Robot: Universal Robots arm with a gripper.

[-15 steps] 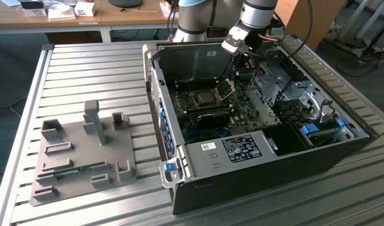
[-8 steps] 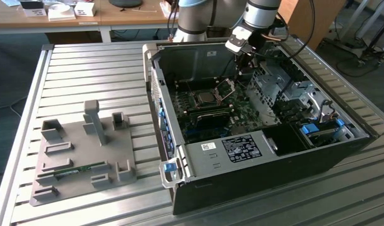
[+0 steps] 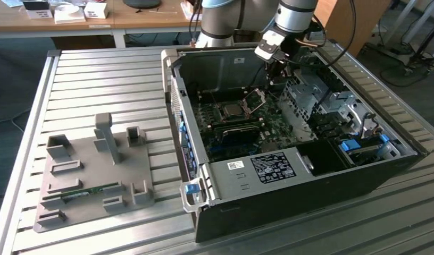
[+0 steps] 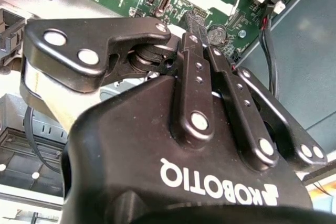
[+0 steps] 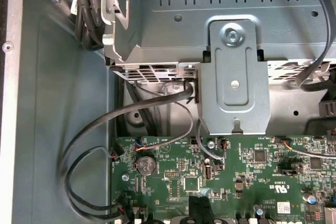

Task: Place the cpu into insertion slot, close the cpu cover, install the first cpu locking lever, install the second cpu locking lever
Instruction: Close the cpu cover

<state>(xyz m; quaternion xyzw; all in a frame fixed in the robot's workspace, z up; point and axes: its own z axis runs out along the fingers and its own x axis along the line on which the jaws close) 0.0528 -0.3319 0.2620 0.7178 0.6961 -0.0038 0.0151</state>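
The pincer (image 3: 276,79) hangs inside the open computer case (image 3: 295,207), near the case's back wall. Its fingers (image 4: 193,23) are drawn narrow, close together, with nothing seen between them. In the first wrist view its tips (image 5: 202,208) sit just above the green board (image 5: 252,171), close to a round coin battery (image 5: 144,165). Beyond the board are looping grey cables (image 5: 89,145) and a grey metal bracket (image 5: 233,77).

In the exterior view the cpu (image 3: 233,110) lies flat in the insertion slot (image 3: 218,112), well apart from the pincer. The cpu cover (image 3: 255,100) stands tilted up, open, beside it. The case rests on a slatted table (image 3: 96,79), and a grey fixture block (image 3: 96,175) lies to the exterior view's left.
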